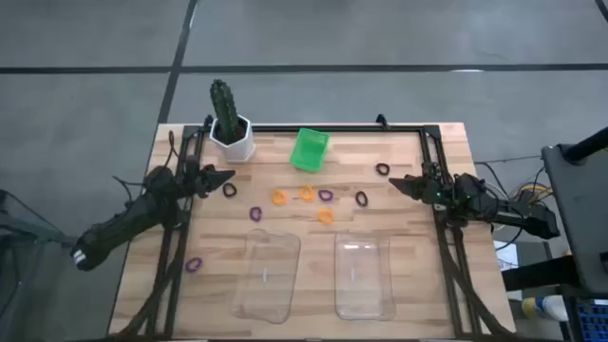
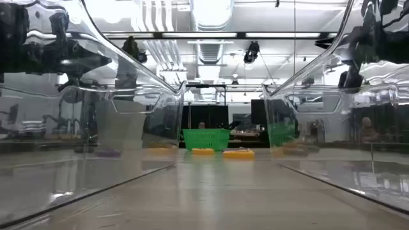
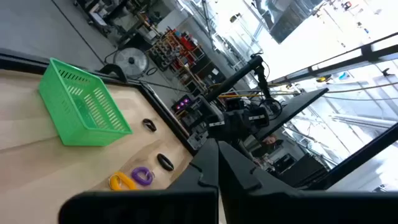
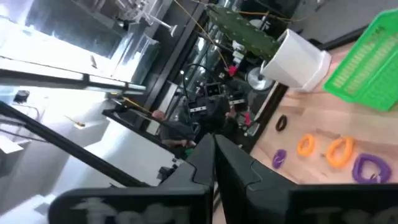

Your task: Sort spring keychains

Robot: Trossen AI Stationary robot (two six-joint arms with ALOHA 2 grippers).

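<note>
Keychains (image 1: 306, 195) lie scattered mid-tabletop (image 1: 408, 218); left hand (image 1: 224, 177) and right hand (image 1: 399, 182) both closed, empty, at opposite edges.

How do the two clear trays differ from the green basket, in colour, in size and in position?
The two clear trays are see-through; the green basket is opaque with slotted walls. Each tray is larger than the basket. The trays lie side by side near the table's front; the basket sits at the back, tilted. No keychain shows in any of them.
</note>
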